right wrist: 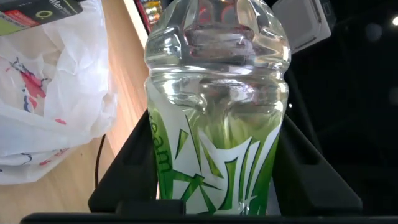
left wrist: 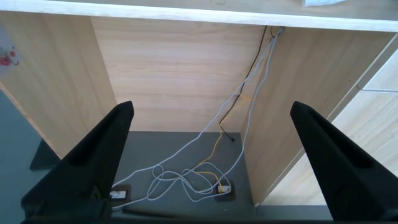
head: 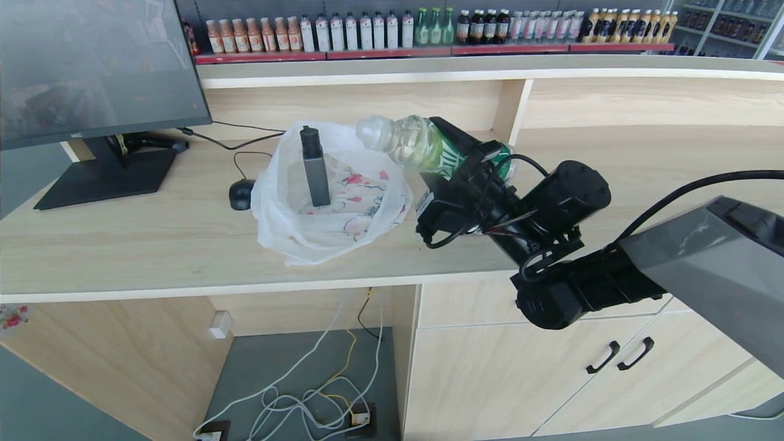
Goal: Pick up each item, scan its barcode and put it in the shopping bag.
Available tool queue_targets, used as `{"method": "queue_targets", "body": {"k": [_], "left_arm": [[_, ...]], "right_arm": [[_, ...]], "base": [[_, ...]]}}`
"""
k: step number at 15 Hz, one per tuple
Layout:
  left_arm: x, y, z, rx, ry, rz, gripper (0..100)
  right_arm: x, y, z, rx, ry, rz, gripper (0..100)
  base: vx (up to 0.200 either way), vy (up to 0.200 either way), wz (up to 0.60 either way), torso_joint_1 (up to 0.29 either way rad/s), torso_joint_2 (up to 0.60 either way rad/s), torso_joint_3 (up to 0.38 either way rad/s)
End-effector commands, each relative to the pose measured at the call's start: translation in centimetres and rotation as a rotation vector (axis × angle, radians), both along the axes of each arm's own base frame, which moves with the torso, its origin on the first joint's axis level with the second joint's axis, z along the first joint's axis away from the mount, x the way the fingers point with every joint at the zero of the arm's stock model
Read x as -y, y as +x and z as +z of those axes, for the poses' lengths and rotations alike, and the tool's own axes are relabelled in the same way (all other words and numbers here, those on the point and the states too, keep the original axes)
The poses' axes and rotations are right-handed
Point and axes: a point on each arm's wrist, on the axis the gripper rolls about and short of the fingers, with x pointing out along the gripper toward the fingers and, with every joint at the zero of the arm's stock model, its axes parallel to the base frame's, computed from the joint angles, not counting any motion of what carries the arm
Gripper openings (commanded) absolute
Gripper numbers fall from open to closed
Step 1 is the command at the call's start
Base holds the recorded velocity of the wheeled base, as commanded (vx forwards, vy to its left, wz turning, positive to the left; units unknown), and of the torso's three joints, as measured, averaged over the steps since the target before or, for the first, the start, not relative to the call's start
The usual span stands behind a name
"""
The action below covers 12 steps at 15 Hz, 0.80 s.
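Note:
My right gripper (head: 468, 160) is shut on a clear bottle (head: 419, 146) with a green label, held tilted above the counter with its cap end toward the white shopping bag (head: 331, 196). The bottle (right wrist: 214, 118) shows close up between the black fingers (right wrist: 124, 174) in the right wrist view, with the bag (right wrist: 50, 93) beside it. A dark grey bottle (head: 315, 166) stands upright inside the bag. My left gripper (left wrist: 211, 162) is open in front of the counter, over the floor, with nothing between its fingers.
A monitor (head: 92, 67) on a black stand (head: 110, 174) sits at the counter's left, with a handheld scanner (head: 150, 142) behind it and a black mouse (head: 241, 194) beside the bag. Cables (head: 306, 398) lie on the floor under the counter. Drinks line the shelf (head: 429, 30) behind.

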Motion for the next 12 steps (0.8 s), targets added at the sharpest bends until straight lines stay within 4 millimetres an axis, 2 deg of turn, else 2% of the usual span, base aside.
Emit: {"method": "queue_targets", "body": {"k": [1,12], "left_arm": [[0.0,0.0,0.0,0.000,0.000,0.000,100],[0.0,0.0,0.0,0.000,0.000,0.000,100]], "right_arm": [[-0.4,0.7,-0.7,-0.004,0.000,0.001,0],[-1.0,1.8,-1.8,-0.015,0.000,0.005,0]], "base": [[0.000,0.000,0.00,0.000,0.00,0.000],[0.000,0.000,0.00,0.000,0.00,0.000]]}}
